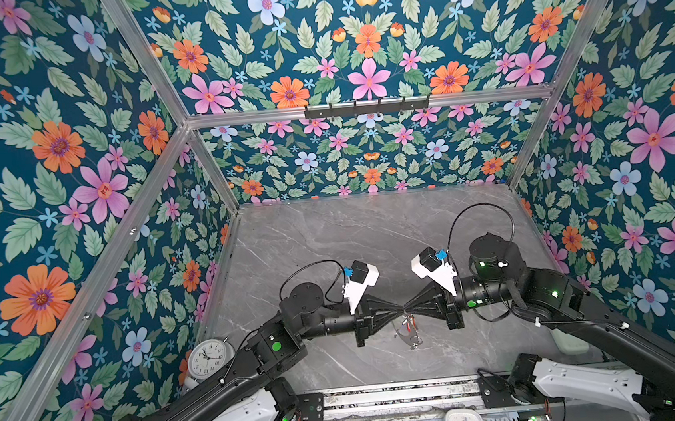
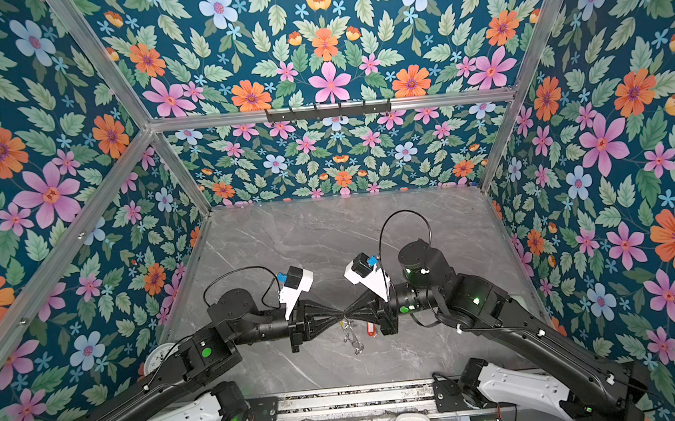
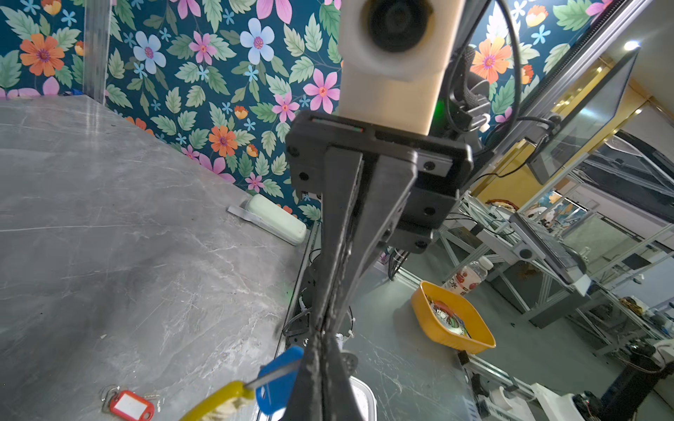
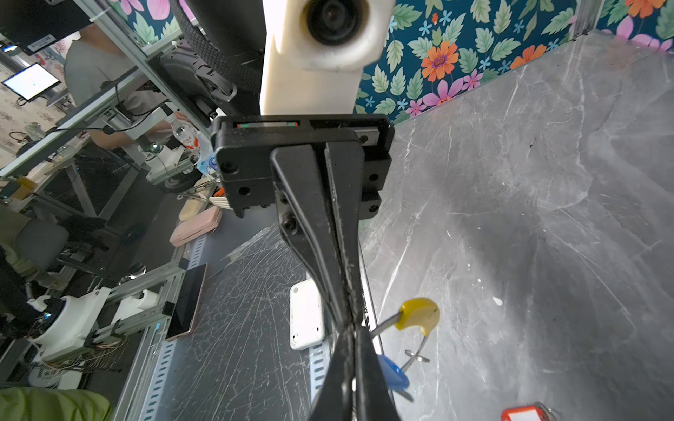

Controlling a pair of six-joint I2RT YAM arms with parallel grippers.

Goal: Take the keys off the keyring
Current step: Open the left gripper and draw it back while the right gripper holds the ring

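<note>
- I see both arms meeting tip to tip above the worktop (image 1: pixel 331 253), close to its front edge and about midway between its side edges.
- The left pincer (image 1: pixel 399 310) is pressed together on the bare wire of the keyring (image 3: pixel 271 375). The left wrist view shows the wire running in between its fingers.
- The right pincer (image 1: pixel 410 307) is pressed together as well, with its tips at the same stretch of wire. I cannot tell whether it truly nips the wire.
- The keyring hangs in the air below the tips, its yellow sleeve (image 4: pixel 419 313) just beside them.
- The key with the blue tag (image 4: pixel 395 375) sits against the wire, right beside the pincers.
- The key with the red tag (image 3: pixel 131 404) lies flat on the worktop underneath, apart from the keyring.
</note>
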